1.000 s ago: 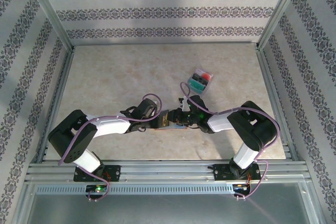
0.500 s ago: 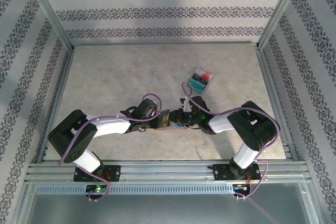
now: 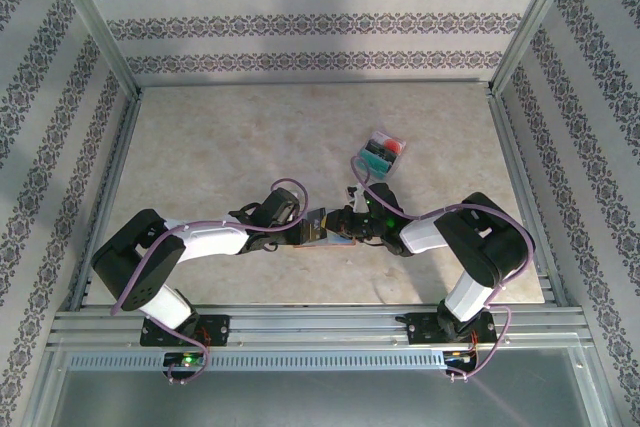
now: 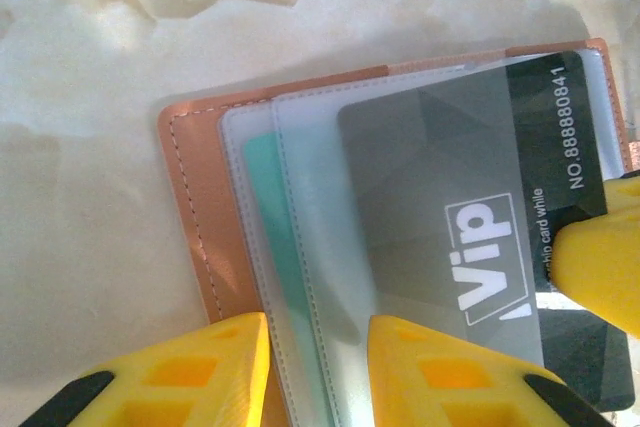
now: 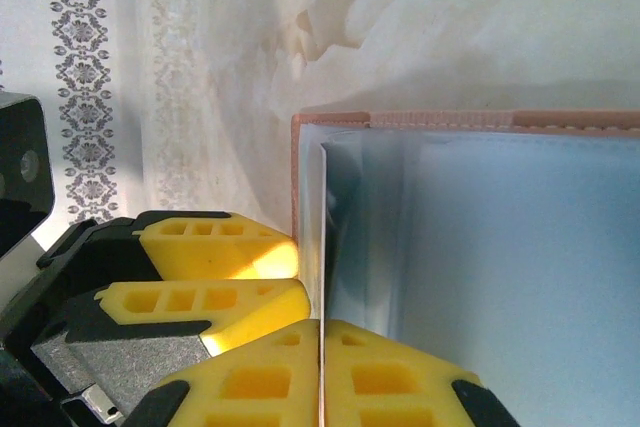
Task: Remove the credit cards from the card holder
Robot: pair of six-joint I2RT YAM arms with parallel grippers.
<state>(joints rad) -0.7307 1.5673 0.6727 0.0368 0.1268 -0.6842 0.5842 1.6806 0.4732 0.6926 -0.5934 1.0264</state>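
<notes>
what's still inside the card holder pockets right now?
In the left wrist view the card holder holds a dark grey VIP card behind a clear sleeve, its far end sticking out, and a teal card in the pocket beneath. Anything under those is covered.

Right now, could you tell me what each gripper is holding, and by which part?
The left gripper holds nothing; the right gripper pinches the VIP card's sticking-out end.

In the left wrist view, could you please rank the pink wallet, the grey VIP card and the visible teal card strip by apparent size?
1. Wallet, running out of frame.
2. VIP card, partly sleeved.
3. Teal strip, just a sliver; the rest is hidden.
</notes>
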